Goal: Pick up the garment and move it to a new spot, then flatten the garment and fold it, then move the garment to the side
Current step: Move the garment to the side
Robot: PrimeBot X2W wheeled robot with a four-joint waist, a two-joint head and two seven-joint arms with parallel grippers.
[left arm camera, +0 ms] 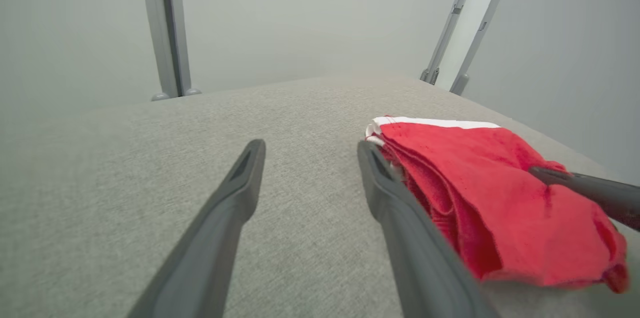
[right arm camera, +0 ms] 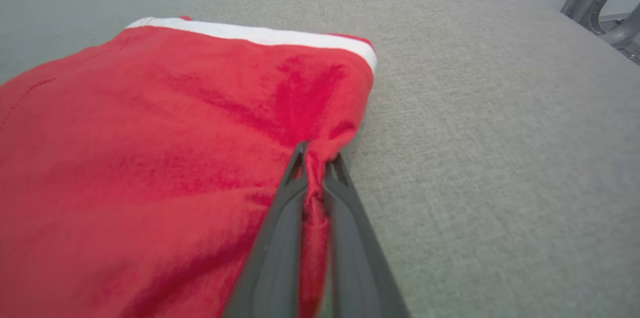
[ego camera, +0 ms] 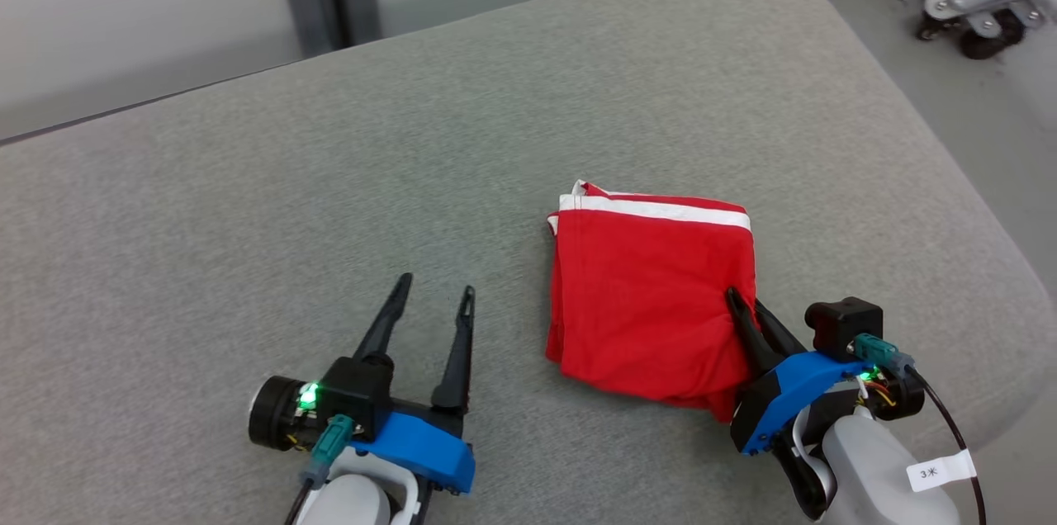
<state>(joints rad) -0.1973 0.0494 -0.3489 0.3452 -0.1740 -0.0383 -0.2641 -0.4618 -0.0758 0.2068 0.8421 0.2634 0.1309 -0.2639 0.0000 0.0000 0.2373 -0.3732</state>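
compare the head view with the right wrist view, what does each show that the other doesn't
Head view: the left gripper, open, over the grey table top left of the folded red garment. Right wrist view: a close look at red fabric bunched between the right gripper's shut fingers. Both: the garment's white band and the right gripper at its right edge.

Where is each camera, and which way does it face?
Head view: from the head, forward and down at the table top and folded garment; left hand open, right hand shut on the garment.
Left wrist view: from that wrist, along its open fingers across the table top, garment beside them.
Right wrist view: from that wrist, along its fingers pinching the garment.
Shared: the garment, in all three.
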